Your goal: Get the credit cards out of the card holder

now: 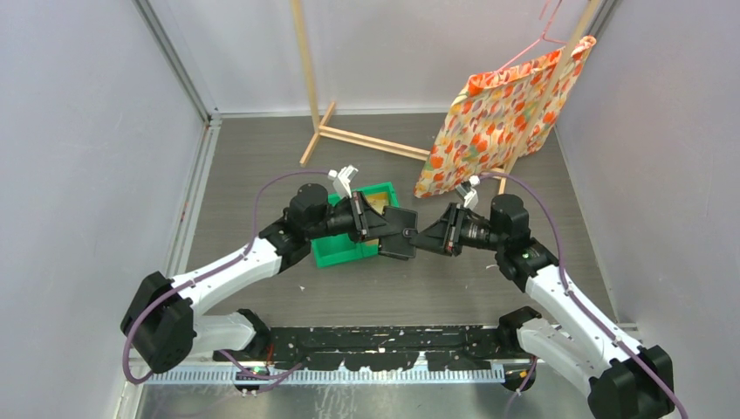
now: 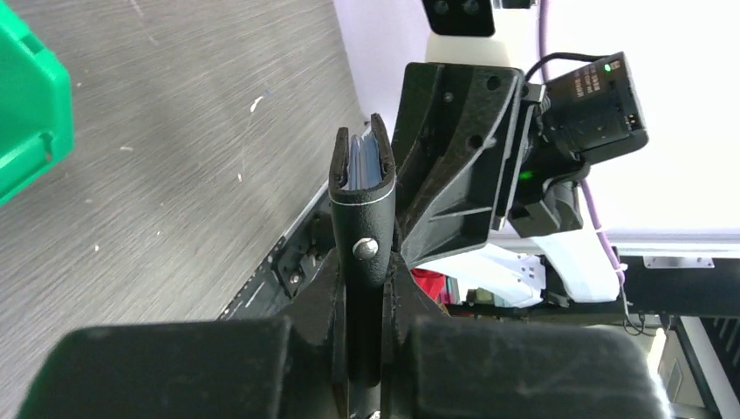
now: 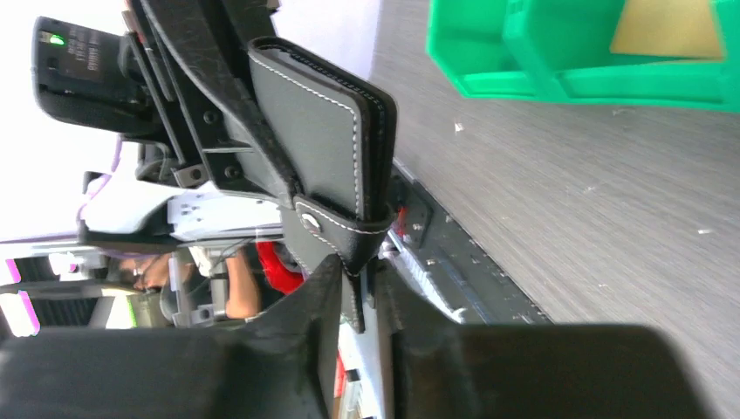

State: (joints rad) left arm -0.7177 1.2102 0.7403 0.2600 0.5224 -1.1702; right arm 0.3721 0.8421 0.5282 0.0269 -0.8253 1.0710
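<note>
The dark card holder (image 1: 400,232) hangs in the air between both grippers, beside the green bin. It is folded shut. My left gripper (image 1: 382,229) is shut on its body; in the left wrist view (image 2: 365,281) the holder (image 2: 361,188) stands edge-on between the jaws, with grey-blue pockets at its top. My right gripper (image 1: 424,237) is opening at the holder's snap strap (image 3: 336,229), with the strap's tip (image 3: 359,281) between its jaws. The holder (image 3: 318,131) shows white stitching. One golden-tan flat piece (image 3: 668,26) lies in the bin, also seen from above (image 1: 378,201). Cards inside the holder are hidden.
The green two-compartment bin (image 1: 342,251) stands on the grey table under my left wrist, and shows in the right wrist view (image 3: 489,52). An orange flowered cloth (image 1: 497,118) hangs on a wooden rack (image 1: 366,140) at the back right. A black rail (image 1: 384,336) runs along the near edge.
</note>
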